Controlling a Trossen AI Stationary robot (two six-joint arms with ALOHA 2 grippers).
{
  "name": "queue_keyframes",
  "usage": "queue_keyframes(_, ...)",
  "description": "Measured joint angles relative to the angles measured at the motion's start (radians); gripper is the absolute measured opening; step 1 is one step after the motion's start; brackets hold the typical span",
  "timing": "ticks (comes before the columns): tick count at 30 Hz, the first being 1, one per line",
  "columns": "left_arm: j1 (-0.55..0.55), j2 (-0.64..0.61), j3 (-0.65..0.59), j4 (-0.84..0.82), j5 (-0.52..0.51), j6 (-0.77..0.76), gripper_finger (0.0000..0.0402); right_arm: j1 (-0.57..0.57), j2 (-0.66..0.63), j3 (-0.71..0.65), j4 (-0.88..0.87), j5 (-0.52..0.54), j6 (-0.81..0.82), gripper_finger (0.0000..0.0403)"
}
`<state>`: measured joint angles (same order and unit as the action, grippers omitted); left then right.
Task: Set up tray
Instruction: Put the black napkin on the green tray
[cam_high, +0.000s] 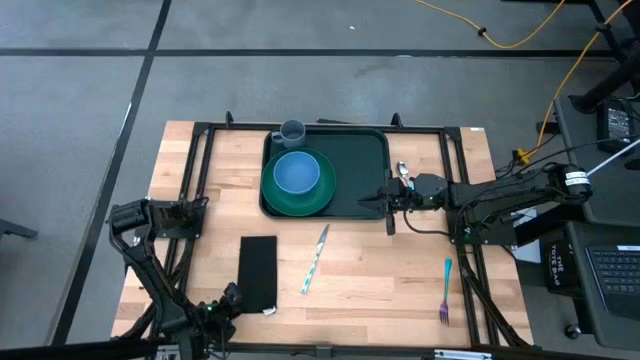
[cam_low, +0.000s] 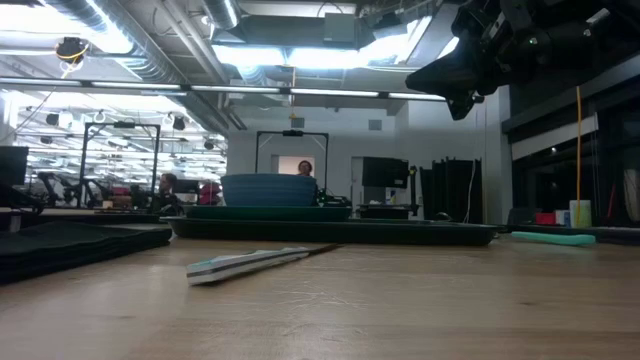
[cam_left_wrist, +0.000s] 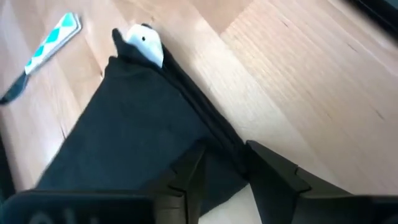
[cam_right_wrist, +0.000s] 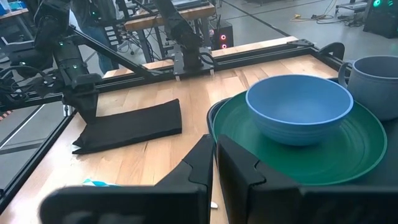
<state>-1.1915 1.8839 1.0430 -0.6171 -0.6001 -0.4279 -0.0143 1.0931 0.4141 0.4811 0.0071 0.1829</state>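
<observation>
Tray (cam_high: 350, 160) sits at 12 o'clock on the table, plate (cam_high: 300, 190) and bowl (cam_high: 296, 172) on it | my left gripper (cam_left_wrist: 224, 165) at 7 o'clock, fingers parted over the black cloth's (cam_high: 258, 272) corner, gripping nothing | right gripper (cam_high: 390, 197) clenched empty, hovering at the tray's 3 o'clock rim | I'd lift the left one straight up so the cloth stays flat.

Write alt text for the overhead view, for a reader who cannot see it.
A dark green tray sits on a wooden table, holding a green plate with a blue bowl and a grey mug. The right gripper hovers at its edge; a black cloth, knife and fork lie nearby.
</observation>
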Motion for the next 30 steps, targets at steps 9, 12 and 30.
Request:
queue_keyframes(9,0.000,-0.002,0.027,-0.071,0.070,0.072,0.0127,0.000,0.000,0.000,-0.003,0.000,0.000,0.0028)
queue_keyframes(12,0.000,-0.001,0.026,-0.073,0.036,0.067,0.0127,0.000,0.000,0.000,-0.003,0.000,-0.001,0.0028)
queue_keyframes(30,0.050,-0.002,0.012,-0.101,0.048,0.170,0.0126,0.000,0.000,0.000,-0.036,0.000,0.006,0.0028)
